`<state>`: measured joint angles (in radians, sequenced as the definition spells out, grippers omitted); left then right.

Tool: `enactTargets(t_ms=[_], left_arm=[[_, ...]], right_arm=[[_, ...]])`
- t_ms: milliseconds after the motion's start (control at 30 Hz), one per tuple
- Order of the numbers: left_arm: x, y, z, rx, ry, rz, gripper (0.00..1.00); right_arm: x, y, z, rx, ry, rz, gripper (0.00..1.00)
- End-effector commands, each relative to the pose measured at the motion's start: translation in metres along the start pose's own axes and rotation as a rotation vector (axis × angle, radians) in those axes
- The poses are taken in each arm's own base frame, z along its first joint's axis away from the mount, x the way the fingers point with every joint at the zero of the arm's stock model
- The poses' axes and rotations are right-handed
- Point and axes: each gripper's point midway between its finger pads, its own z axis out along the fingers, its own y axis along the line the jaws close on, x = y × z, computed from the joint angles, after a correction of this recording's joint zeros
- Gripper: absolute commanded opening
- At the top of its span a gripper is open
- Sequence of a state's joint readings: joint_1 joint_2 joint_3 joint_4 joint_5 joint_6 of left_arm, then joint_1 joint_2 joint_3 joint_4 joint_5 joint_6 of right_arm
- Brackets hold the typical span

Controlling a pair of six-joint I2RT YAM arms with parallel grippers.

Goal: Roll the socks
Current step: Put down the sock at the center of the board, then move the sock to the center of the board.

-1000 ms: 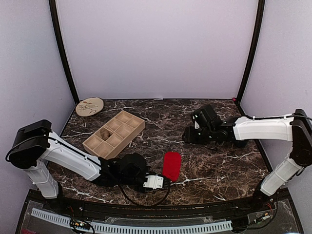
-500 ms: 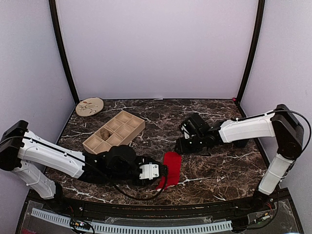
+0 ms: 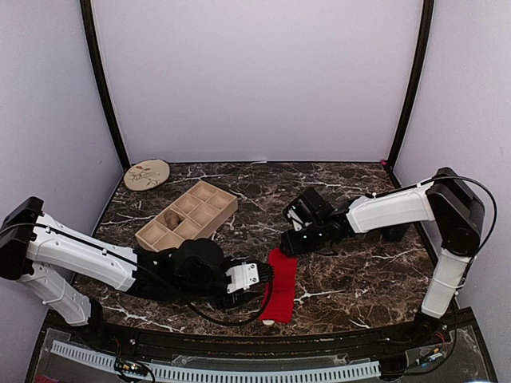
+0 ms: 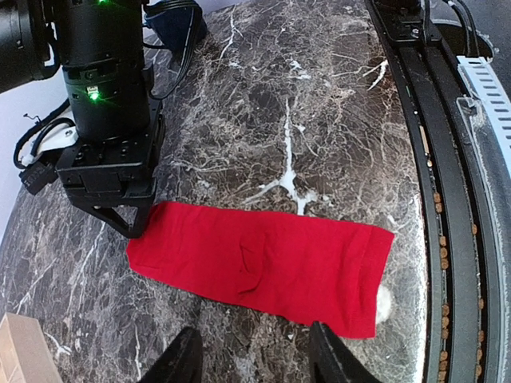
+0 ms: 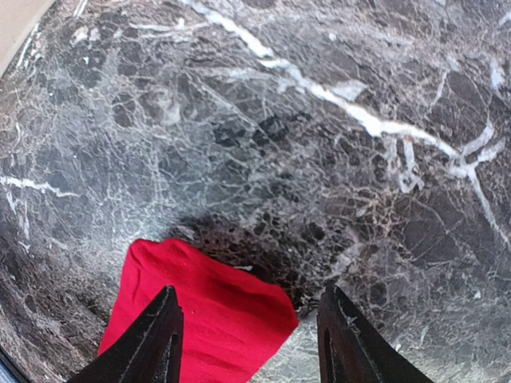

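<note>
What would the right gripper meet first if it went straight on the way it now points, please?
Probably the end of the bright red fabric sock, lying between the open fingers of the right gripper; depth is unclear.

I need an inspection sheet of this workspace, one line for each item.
Surface: dark veined marble table.
Job's things: red sock flat near the front edge; brown lump, maybe the other sock, in the wooden compartment tray.
Clutter: the tray; round patterned disc at far left.
Grippers: left gripper open, beside the sock; right gripper open astride its far end.
Cables: black cable loops below the left wrist.
Surroundings: pale walls, black corner posts.
</note>
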<state>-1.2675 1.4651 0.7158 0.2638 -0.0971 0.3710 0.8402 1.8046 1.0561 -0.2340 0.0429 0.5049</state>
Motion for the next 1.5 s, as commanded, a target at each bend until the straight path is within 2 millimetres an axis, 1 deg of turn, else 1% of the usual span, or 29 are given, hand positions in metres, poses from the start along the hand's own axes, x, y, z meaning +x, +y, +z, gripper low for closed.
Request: enactTargets(t_ms=[0,67,100,133,167,200,233,267,300,333,367,400,500,567,600,633,800,833,867,967,1033,1133,1233,1333,1400,1467], left_arm=[[-0.023,0.004,-0.006,0.009,-0.050,-0.152,0.47],[-0.033,0.010,-0.014,-0.004,-0.093,-0.217,0.44],[-0.036,0.015,-0.018,-0.024,-0.105,-0.276,0.47],[-0.033,0.025,-0.022,-0.078,-0.087,-0.341,0.50],[-0.030,0.031,-0.023,-0.096,-0.054,-0.399,0.49],[-0.026,0.032,-0.022,-0.072,-0.013,-0.436,0.48],[-0.023,0.032,-0.020,-0.038,0.023,-0.458,0.49],[-0.020,0.031,-0.017,-0.001,0.061,-0.475,0.58],[-0.016,0.028,-0.015,0.036,0.093,-0.487,0.70],[-0.012,0.023,-0.011,0.063,0.119,-0.490,0.86],[-0.009,0.019,-0.009,0.082,0.132,-0.489,0.92],[-0.007,0.016,-0.008,0.091,0.143,-0.495,0.94],[-0.002,0.018,-0.011,0.071,0.140,-0.515,0.96],[0.002,0.019,-0.012,0.052,0.145,-0.525,0.94],[0.013,0.020,-0.011,0.025,0.178,-0.548,0.89],[0.015,0.021,-0.011,0.013,0.184,-0.555,0.88],[0.018,0.029,-0.012,-0.036,0.180,-0.578,0.84],[0.018,0.029,-0.012,-0.041,0.181,-0.576,0.83],[0.017,0.030,-0.012,-0.044,0.182,-0.574,0.83],[0.021,0.028,-0.008,-0.051,0.206,-0.544,0.82],[0.024,0.027,-0.006,-0.053,0.229,-0.522,0.82],[0.026,0.026,-0.003,-0.054,0.243,-0.491,0.82],[0.029,0.028,0.001,-0.069,0.256,-0.471,0.82],[0.031,0.029,0.004,-0.077,0.273,-0.457,0.82],[0.029,0.030,0.004,-0.073,0.276,-0.451,0.82],[0.025,0.031,0.002,-0.072,0.266,-0.441,0.82]], right_arm=[[-0.008,0.006,-0.011,-0.010,-0.050,-0.034,0.54],[-0.006,0.005,-0.012,-0.004,-0.047,-0.046,0.54],[-0.007,0.005,-0.013,-0.003,-0.049,-0.052,0.54],[-0.007,0.005,-0.013,-0.004,-0.053,-0.058,0.54],[-0.008,0.005,-0.013,-0.007,-0.057,-0.062,0.54],[-0.008,0.005,-0.014,-0.008,-0.062,-0.065,0.54],[-0.008,0.005,-0.014,-0.007,-0.062,-0.067,0.54],[-0.007,0.004,-0.014,-0.007,-0.061,-0.068,0.54],[-0.006,0.004,-0.013,-0.008,-0.057,-0.069,0.54],[-0.003,0.004,-0.011,-0.010,-0.051,-0.071,0.54],[0.000,0.004,-0.011,-0.014,-0.046,-0.075,0.54],[0.004,0.005,-0.009,-0.018,-0.038,-0.082,0.54],[0.012,0.006,-0.004,-0.015,-0.019,-0.113,0.54],[0.016,0.005,0.000,0.004,-0.006,-0.137,0.54],[0.017,0.001,0.007,0.054,0.013,-0.164,0.53],[0.017,-0.002,0.009,0.077,0.020,-0.167,0.53],[0.015,-0.018,0.022,0.200,0.064,-0.169,0.53],[0.019,-0.023,0.026,0.227,0.079,-0.170,0.53],[0.011,-0.022,0.028,0.240,0.067,-0.169,0.53],[0.002,-0.025,0.038,0.282,0.058,-0.179,0.52],[-0.008,-0.029,0.044,0.298,0.045,-0.180,0.52],[-0.027,-0.030,0.051,0.299,0.019,-0.177,0.52],[-0.046,-0.030,0.053,0.297,-0.009,-0.181,0.52],[-0.062,-0.027,0.049,0.293,-0.033,-0.192,0.52],[-0.070,-0.023,0.041,0.282,-0.058,-0.196,0.52],[-0.079,-0.018,0.027,0.265,-0.095,-0.190,0.53]])
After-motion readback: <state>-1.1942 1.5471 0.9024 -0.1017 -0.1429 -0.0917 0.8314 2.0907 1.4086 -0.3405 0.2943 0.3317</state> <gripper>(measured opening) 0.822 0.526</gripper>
